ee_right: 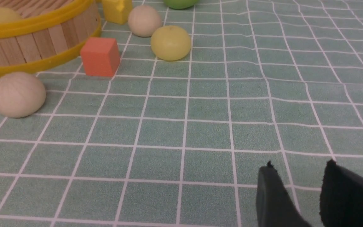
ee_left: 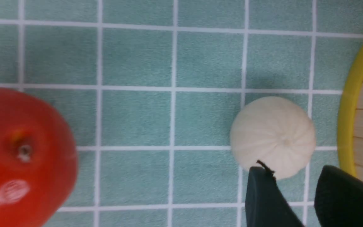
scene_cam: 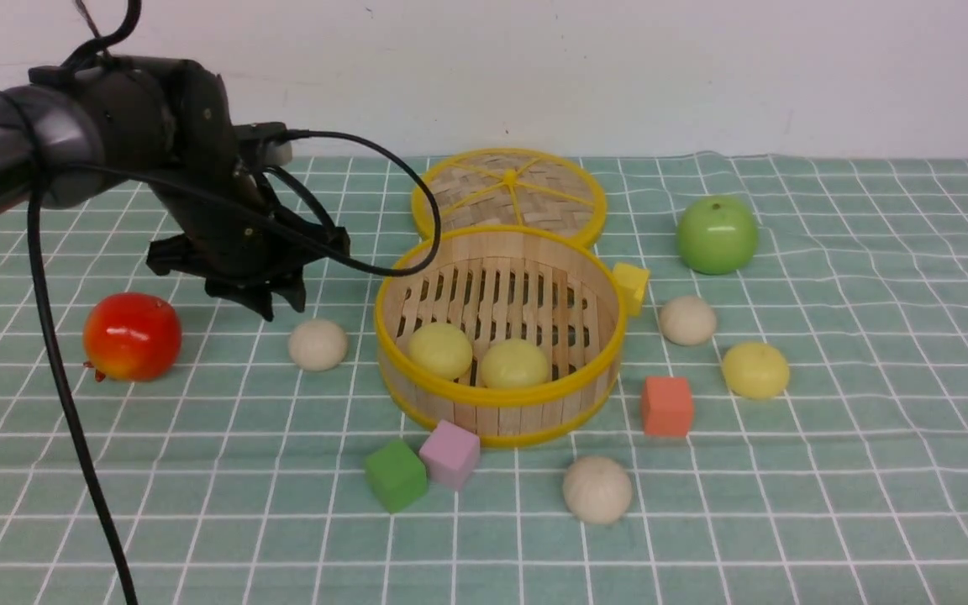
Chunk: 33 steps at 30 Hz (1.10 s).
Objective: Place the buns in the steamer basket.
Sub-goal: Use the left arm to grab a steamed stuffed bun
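The steamer basket (scene_cam: 501, 400) stands mid-table with two pale yellow buns (scene_cam: 442, 349) (scene_cam: 515, 363) on its slatted floor. An off-white bun (scene_cam: 318, 344) lies on the cloth just left of it. My left gripper (scene_cam: 270, 301) hovers behind and above that bun. In the left wrist view the bun (ee_left: 273, 135) sits just beyond my left gripper (ee_left: 295, 171), which is open with only cloth between its fingers. Right of the basket lie an off-white bun (scene_cam: 687, 320) and a yellow bun (scene_cam: 755, 370), and another off-white bun (scene_cam: 597, 489) lies in front. My right gripper (ee_right: 299, 167) is open over bare cloth.
The woven lid (scene_cam: 509, 195) lies behind the basket. A red apple (scene_cam: 132, 336) sits at the left, a green apple (scene_cam: 717, 234) at the back right. Yellow (scene_cam: 631, 286), orange (scene_cam: 667, 406), pink (scene_cam: 449, 454) and green (scene_cam: 396, 475) cubes ring the basket.
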Motion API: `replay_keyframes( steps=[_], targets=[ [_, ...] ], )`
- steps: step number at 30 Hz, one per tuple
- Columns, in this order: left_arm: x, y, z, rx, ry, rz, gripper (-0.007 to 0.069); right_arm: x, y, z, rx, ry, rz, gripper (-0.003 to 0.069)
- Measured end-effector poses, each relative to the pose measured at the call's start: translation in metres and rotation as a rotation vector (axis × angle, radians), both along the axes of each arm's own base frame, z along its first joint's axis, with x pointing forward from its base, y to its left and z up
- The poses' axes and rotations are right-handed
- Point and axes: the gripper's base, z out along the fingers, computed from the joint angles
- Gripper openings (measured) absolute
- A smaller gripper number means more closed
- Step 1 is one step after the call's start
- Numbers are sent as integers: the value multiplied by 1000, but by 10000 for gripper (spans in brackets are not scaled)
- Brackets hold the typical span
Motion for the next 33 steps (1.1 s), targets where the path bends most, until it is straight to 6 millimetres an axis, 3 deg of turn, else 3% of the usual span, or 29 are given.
replay_keyframes(
  steps=[12,24,33],
  targets=[
    [2,-27,13,69,-34,-76,238,0,0,0,1,0,0,239],
    [7,-33,7,124,-10,-49,238,0,0,0,1,0,0,239],
    [14,-35,-15,134,16,-51,238,0,0,0,1,0,0,239]
  ],
)
